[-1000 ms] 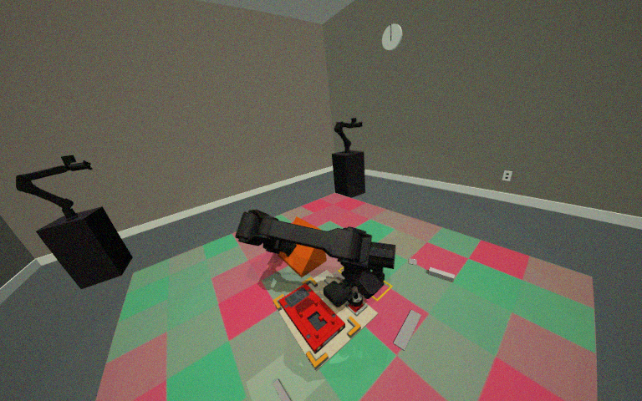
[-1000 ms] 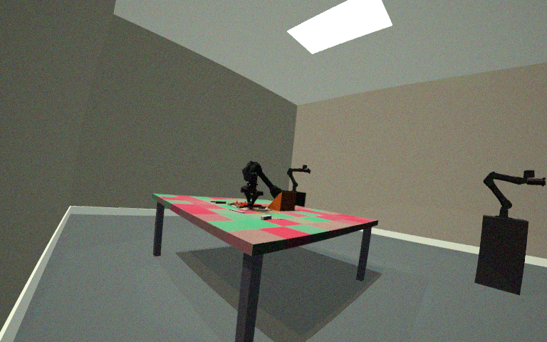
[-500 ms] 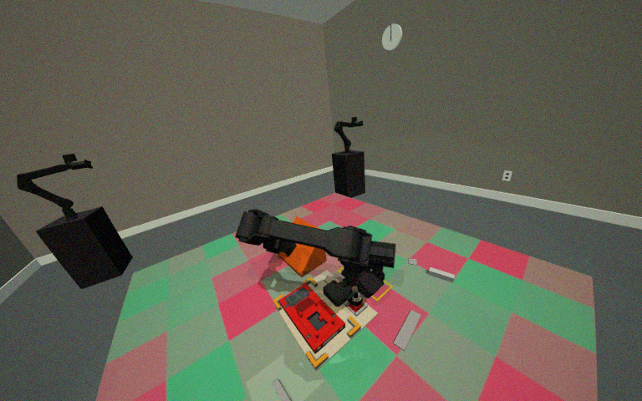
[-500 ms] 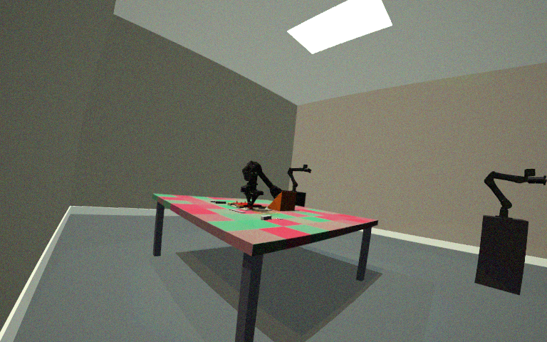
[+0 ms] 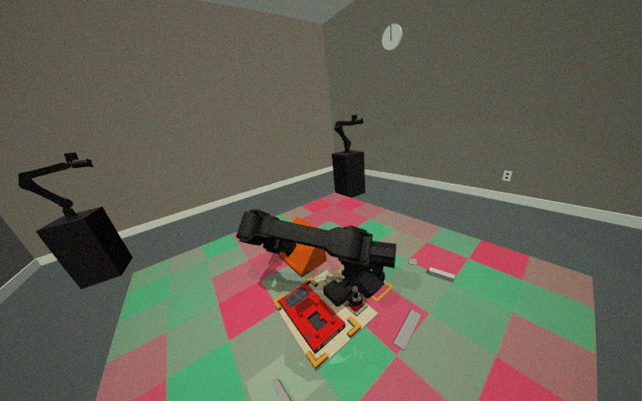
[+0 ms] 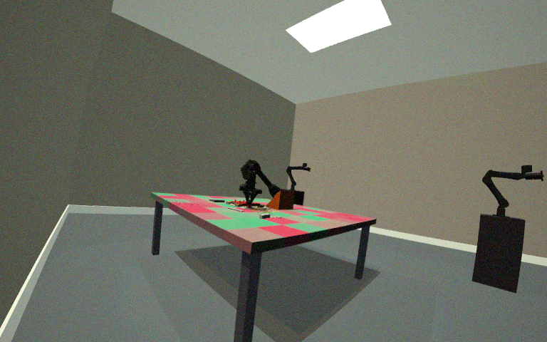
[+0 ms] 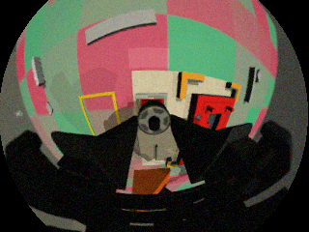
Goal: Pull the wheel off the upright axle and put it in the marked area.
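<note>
Tool (image 7: pixel 154 130) half-open — fingers clamped on the wheel (image 7: pixel 154 119), atop its axle.

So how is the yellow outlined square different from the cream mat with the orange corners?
The yellow square is only a thin outline with the checkered table showing through; the cream mat is a solid patch. The square looks smaller than the mat. The mat carries a red board; nothing shows inside the square. Both lie flat on the table.
</note>
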Robot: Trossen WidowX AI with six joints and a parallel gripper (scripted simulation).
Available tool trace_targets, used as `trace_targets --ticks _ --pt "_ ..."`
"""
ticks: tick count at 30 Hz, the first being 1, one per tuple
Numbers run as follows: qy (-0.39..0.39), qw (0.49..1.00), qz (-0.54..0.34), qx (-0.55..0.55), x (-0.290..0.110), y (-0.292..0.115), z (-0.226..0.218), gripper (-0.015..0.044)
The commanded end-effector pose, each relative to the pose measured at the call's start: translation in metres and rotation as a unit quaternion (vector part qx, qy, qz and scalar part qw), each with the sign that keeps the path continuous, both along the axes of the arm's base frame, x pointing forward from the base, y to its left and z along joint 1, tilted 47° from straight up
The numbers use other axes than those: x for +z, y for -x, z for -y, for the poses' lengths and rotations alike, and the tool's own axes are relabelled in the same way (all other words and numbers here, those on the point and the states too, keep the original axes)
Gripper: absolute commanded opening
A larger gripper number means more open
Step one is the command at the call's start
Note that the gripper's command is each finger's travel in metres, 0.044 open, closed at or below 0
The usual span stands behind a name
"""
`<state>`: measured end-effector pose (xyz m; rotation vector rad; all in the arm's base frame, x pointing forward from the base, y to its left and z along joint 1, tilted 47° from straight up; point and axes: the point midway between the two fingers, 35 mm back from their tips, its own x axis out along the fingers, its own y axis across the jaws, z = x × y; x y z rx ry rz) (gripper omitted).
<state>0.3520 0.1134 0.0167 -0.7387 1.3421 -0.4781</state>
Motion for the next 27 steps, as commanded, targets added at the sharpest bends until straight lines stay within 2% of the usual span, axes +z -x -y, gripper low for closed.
trace_targets --ticks 1,27 --pt "-0.002 1.0 0.0 0.004 0.0032 0.0018 -0.0053 0.0" --pt "-0.001 1.0 0.001 0.005 0.009 0.0034 -0.0114 0.0"
